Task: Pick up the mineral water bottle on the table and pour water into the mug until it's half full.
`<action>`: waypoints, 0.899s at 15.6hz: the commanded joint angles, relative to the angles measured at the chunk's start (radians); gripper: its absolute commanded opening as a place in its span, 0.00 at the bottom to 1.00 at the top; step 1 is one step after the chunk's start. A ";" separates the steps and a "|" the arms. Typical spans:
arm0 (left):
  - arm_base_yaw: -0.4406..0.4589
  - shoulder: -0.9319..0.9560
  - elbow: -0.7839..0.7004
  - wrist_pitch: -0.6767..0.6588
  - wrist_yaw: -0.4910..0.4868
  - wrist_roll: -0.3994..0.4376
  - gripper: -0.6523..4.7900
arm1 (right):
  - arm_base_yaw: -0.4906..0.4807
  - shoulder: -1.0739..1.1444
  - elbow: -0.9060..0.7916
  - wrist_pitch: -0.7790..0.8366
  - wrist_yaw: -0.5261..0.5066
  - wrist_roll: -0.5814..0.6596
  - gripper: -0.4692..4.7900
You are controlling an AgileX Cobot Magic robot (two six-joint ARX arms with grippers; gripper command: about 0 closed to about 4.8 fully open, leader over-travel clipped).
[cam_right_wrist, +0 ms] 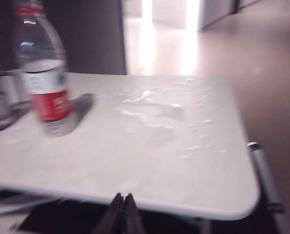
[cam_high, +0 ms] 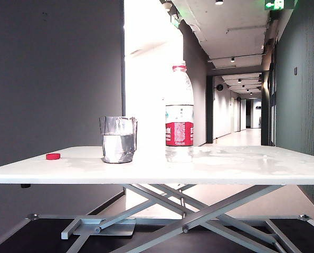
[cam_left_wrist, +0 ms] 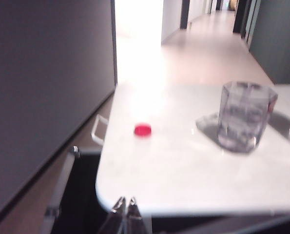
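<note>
Exterior view shows neither of my claws; the mineral water bottle [cam_high: 179, 113] stands uncapped mid-table [cam_high: 236, 171], just beside the mug [cam_high: 118, 139], its label's white characters too small to read. A red cap [cam_high: 53, 156] lies apart. My left gripper [cam_left_wrist: 125, 208] and right gripper [cam_right_wrist: 123, 202], both pressed together, hang off the table's near edge, mostly cut off. Spilled water [cam_right_wrist: 152, 102] blurs.
</note>
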 commanded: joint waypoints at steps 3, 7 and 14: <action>0.000 0.000 0.002 0.158 -0.003 0.026 0.11 | -0.005 -0.001 -0.072 0.171 0.077 -0.051 0.07; 0.000 0.000 0.002 0.174 -0.084 0.032 0.11 | -0.047 -0.001 -0.072 0.184 0.069 -0.052 0.07; -0.001 0.000 0.002 0.148 -0.089 0.033 0.11 | -0.053 -0.001 -0.072 0.197 0.057 -0.049 0.07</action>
